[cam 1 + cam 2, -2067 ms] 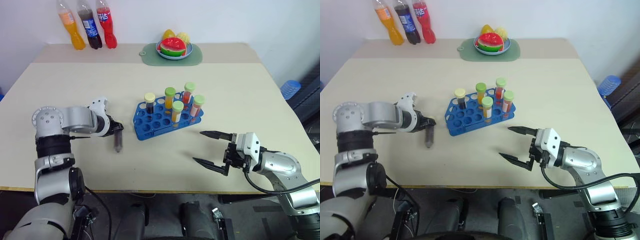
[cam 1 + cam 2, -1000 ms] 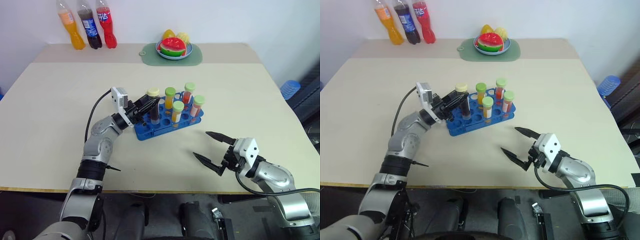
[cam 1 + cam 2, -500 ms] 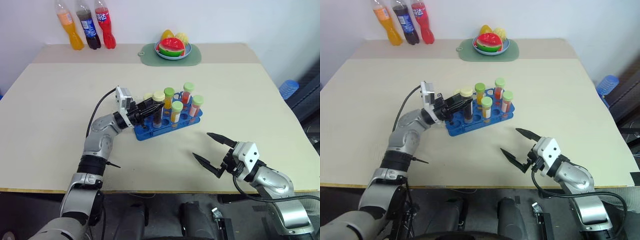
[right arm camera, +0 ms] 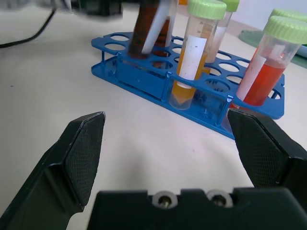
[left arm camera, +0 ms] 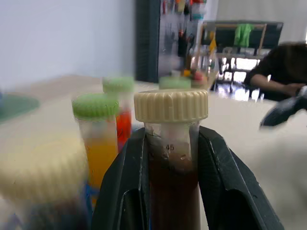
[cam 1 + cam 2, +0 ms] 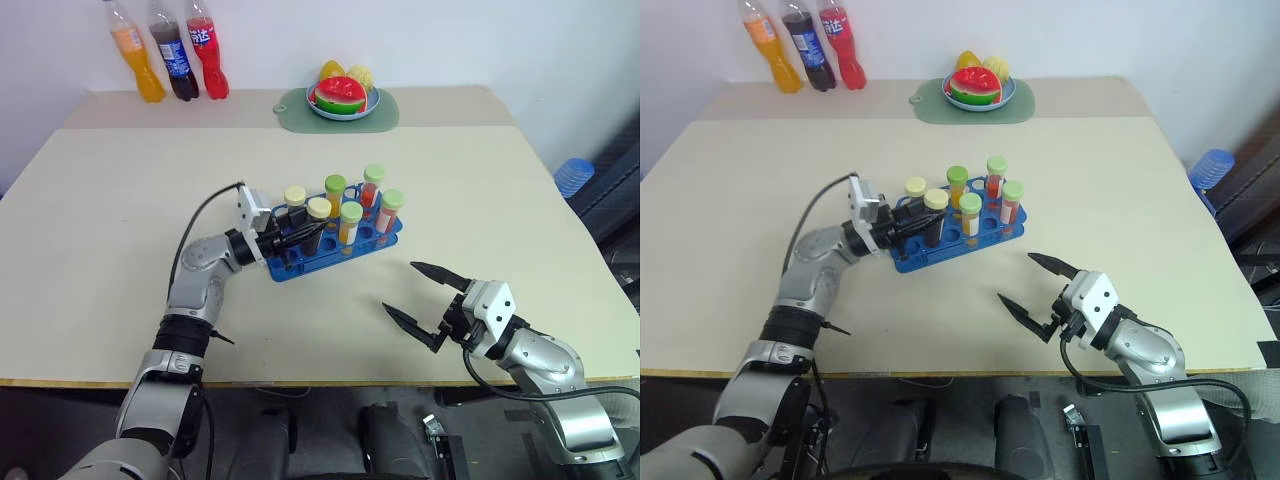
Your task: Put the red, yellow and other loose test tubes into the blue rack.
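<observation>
Counting six tubes: five stand in your rack [image 6: 335,245], your left gripper [image 6: 300,236] clamps the brown tube [image 6: 314,225] there; right gripper [image 6: 423,303] gapes wide near the table's [image 6: 120,200] front edge.

In the left wrist view we cannot see the lower end of the dark tube [image 5: 171,158], cut off at the picture's edge. A cream cap [image 5: 41,165] nearby is blurred, as are the green caps [image 5: 118,84] behind and a person [image 5: 273,74] seated beyond the desk.

Glossy blue plastic rack [image 6: 335,243], clear plastic tubes [image 4: 193,57], matt beige table [image 6: 120,200].
</observation>
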